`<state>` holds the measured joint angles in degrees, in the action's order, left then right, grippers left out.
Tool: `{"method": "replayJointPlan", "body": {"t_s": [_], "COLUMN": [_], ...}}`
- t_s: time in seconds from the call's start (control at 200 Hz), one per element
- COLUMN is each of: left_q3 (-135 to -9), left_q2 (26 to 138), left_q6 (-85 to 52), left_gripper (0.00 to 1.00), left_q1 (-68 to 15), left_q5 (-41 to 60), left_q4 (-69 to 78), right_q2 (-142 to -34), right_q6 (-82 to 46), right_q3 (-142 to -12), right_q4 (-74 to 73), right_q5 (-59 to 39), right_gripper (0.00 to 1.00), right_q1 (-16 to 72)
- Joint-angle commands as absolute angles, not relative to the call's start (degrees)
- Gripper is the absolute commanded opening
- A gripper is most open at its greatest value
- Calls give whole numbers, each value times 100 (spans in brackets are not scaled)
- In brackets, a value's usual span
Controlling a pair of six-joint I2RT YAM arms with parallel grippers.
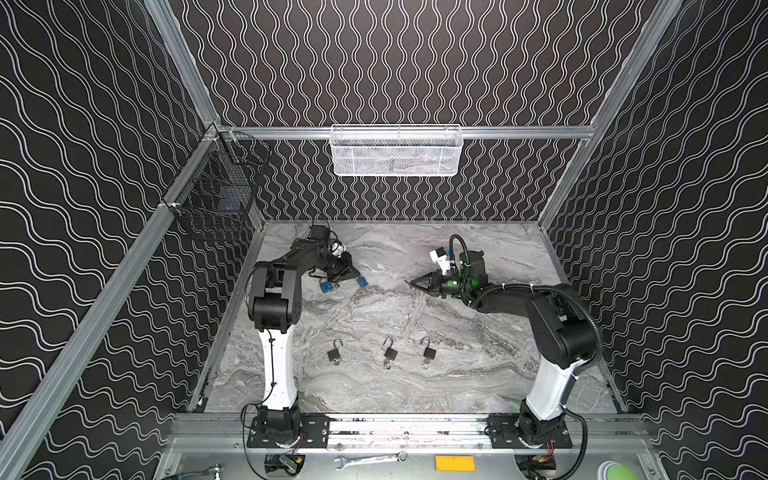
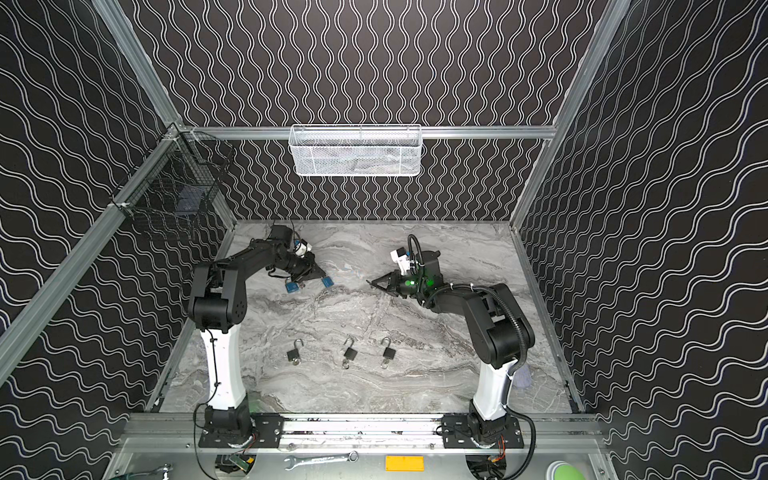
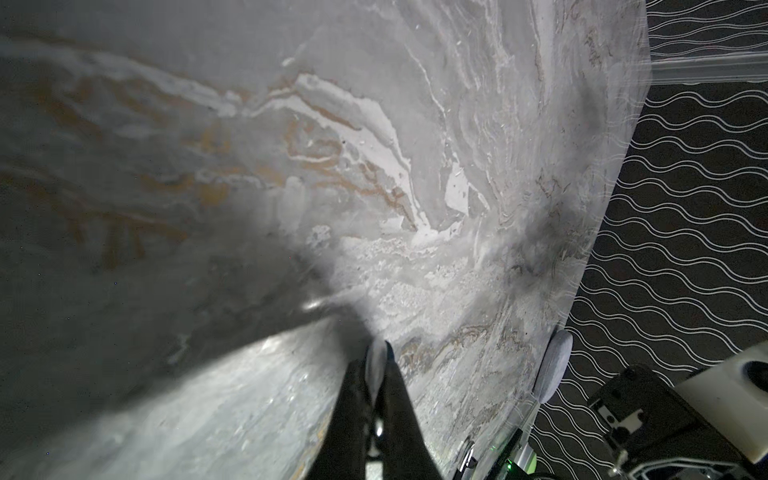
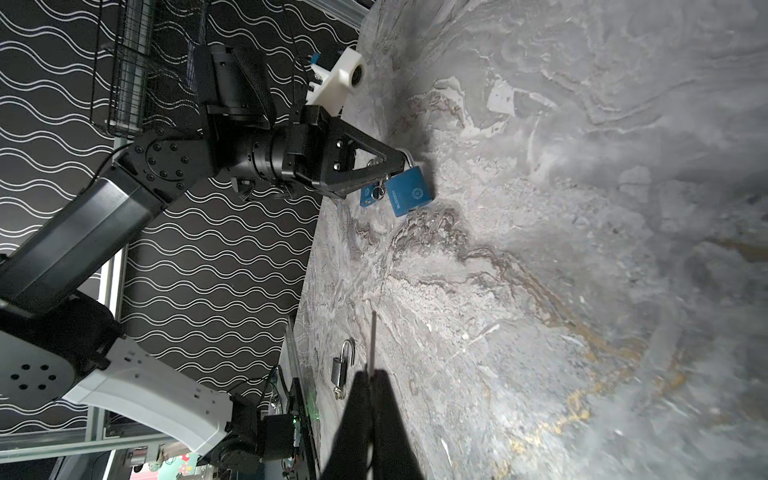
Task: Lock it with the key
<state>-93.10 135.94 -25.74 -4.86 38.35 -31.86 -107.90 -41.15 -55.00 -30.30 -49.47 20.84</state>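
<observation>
1. Worktop (image 1: 457,374): grey marble pattern, walled in by black wavy-line panels.
2. Left gripper (image 4: 397,162) sits low, near the far-left corner. Its fingers are pressed together on the steel shackle of a blue padlock (image 4: 409,195). In the left wrist view, a pale sliver of metal shows between the tips.
3. The padlock body hangs just below the fingertips, close over the marble. I cannot tell whether it touches, or whether the shackle is seated.
4. Second blue padlock (image 4: 369,196) is just beside the first, under the same gripper, with a small key ring at its face. In both top views the two blue bodies lie either side of the gripper tip (image 1: 326,286) (image 1: 362,281).
5. Right gripper (image 4: 372,374) is right of the middle, toward the far edge. Its jaws pinch the key (image 4: 373,332), and the thin blade sticks straight out past the tips.
6. The key points toward the left gripper and the blue padlocks, but is well apart from them, with bare marble between.
7. Three black padlocks (image 1: 334,353) (image 1: 390,353) (image 1: 429,353) lie in a row near the front edge, mid-worktop. Their shackles are swung open, and something small and metallic shows at each base.
</observation>
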Motion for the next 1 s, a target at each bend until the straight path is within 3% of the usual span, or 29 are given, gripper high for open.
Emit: {"method": "replayJointPlan", "body": {"t_s": [0.0, 0.355, 0.475, 0.596, 0.991], "left_q3": [-9375, -9631, -9776, -10041, -10433], "left_q2": [13674, 13862, 13992, 14193, 14404], "left_q6": [-2461, -2391, -2435, -2470, -2464], "left_gripper": [0, 0, 12, 14, 37], "left_q1": [-466, -457, -457, -444, -378], "left_q5": [3834, 3656, 3538, 3495, 3298], "left_q4": [-3182, -3343, -3350, -3371, -3473], "right_q2": [-10811, -11036, -11187, -11384, -12231], "right_q6": [-4178, -4074, -4076, -4050, -4308], "right_q3": [-5654, -5998, -6155, -6388, -7246], "right_q4": [-3032, -2803, -2773, -2689, -2582], "right_q5": [-4865, -4765, -4694, -4477, -3610], "right_gripper": [0, 0, 0, 0, 0], "right_q1": [2108, 2193, 2279, 2421, 2933]}}
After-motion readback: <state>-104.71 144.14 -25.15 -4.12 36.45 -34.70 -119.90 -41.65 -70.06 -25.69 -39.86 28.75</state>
